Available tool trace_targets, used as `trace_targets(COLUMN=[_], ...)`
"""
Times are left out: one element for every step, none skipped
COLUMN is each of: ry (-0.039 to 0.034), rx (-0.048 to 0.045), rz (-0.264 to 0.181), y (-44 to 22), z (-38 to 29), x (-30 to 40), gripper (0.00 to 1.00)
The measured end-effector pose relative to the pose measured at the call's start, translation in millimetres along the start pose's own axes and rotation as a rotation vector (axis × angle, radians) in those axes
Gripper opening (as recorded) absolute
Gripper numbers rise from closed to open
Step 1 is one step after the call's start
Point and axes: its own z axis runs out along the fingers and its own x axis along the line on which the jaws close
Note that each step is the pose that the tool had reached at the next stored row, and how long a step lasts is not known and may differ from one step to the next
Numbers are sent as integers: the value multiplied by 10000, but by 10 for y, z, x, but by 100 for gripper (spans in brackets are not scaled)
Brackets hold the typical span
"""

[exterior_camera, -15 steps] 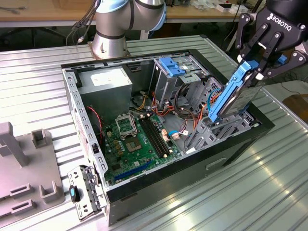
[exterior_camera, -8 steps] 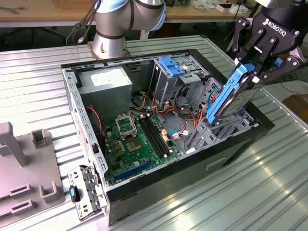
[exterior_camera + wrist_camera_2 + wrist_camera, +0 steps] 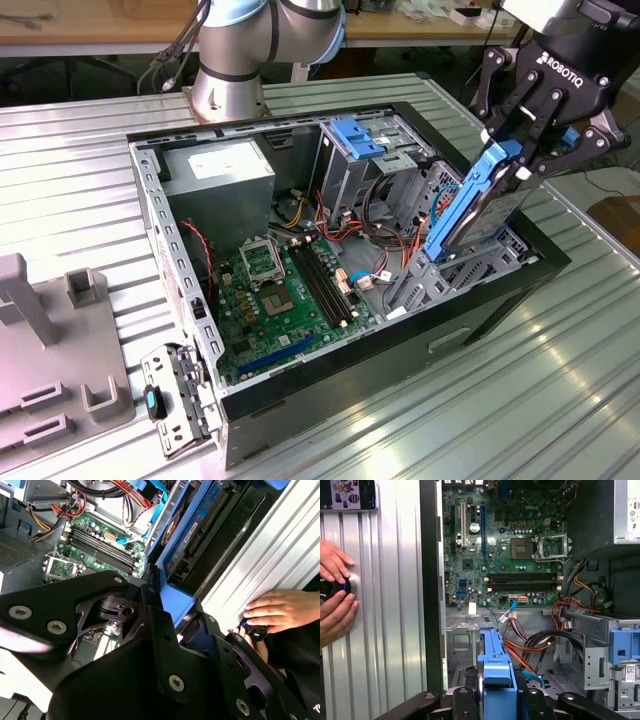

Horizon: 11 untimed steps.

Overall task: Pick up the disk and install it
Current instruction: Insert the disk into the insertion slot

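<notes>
Nearest in the exterior view runs the ribbed silver metal tabletop (image 3: 450, 420), bare along its near edge. On the exterior view's left sits a grey moulded plastic fixture (image 3: 45, 350). Just beside it, a small perforated metal bracket (image 3: 178, 398) lies at the near corner of the open black tower computer case (image 3: 340, 375). Inside, the green motherboard (image 3: 285, 290) lies flat with open room above it.

At the case's near corner on the exterior view's right, the black claw (image 3: 515, 160) is clamped tight on the upper end of the disk (image 3: 470, 210), a flat grey metal hard drive clipped in a bright blue plastic carrier frame. The disk stands tilted, its lower end down among the grey sheet-metal bay walls (image 3: 450, 268). The case's black wall is just beside it, and a bundle of orange and black cables (image 3: 375, 205) is near its other face.

Farther in, a second blue plastic carrier (image 3: 355, 137) tops the far drive cage. In the first wrist view a person's hands (image 3: 337, 615) rest on the tabletop outside the case wall.
</notes>
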Motion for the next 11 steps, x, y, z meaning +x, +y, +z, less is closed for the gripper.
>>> trace_targets(ry=[1, 2, 2, 1, -1, 3, 4, 2, 6, 6, 0], rx=[0, 0, 0, 0, 0, -1, -2, -3, -4, -5, -6], rz=[0, -1, -1, 0, 0, 0, 0, 1, 0, 0, 1], y=[0, 0, 0, 1, 0, -7, -8, -9, -9, -9, -8], z=[3, 4, 5, 8, 11, 22, 28, 43, 51, 58, 66], x=[-5, -10, -16, -19, -21, -22, -22, -21, -21, -21, -21], gripper=[37, 37, 37, 37, 37, 37, 37, 37, 37, 37, 37])
